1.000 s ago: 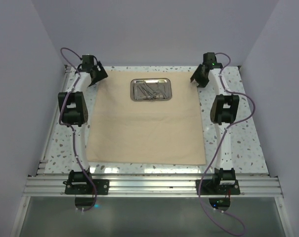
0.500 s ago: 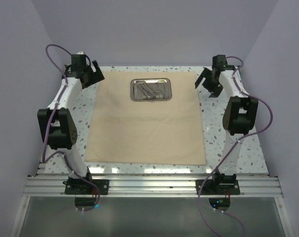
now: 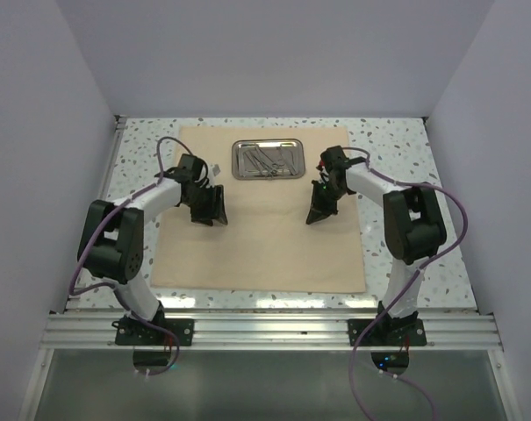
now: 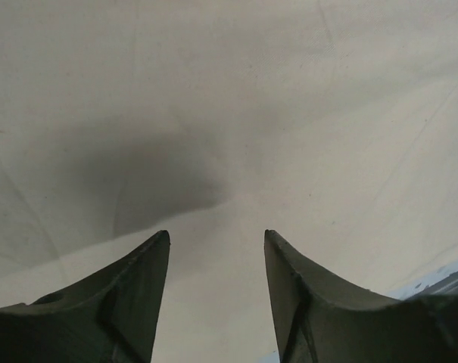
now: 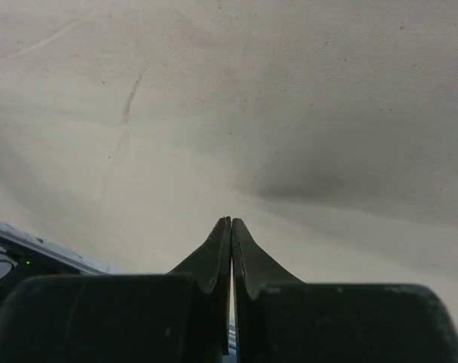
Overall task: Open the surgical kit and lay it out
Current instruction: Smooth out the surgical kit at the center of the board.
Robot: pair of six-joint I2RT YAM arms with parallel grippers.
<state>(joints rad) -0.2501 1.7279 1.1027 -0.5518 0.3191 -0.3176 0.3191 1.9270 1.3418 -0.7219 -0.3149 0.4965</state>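
The surgical kit lies opened out: a large beige cloth wrap (image 3: 256, 241) is spread flat on the table. On its far edge stands a small shiny steel tray (image 3: 268, 177) holding thin silver instruments (image 3: 267, 160). My left gripper (image 3: 212, 209) hovers low over the cloth's left part. Its jaws stand apart with only cloth (image 4: 236, 113) under them and nothing between them (image 4: 216, 236). My right gripper (image 3: 317, 213) is over the cloth's right part, fingers pressed together and holding nothing (image 5: 230, 220). The cloth (image 5: 251, 98) fills that view.
Speckled tabletop (image 3: 410, 246) shows around the cloth on both sides and at the back. An aluminium rail (image 3: 265, 331) with both arm bases runs along the near edge. Pale walls close in the left, right and back.
Both arms have swung from the cloth's far corners inward and nearer, down over the cloth. The right gripper has shut. The left jaws have narrowed.
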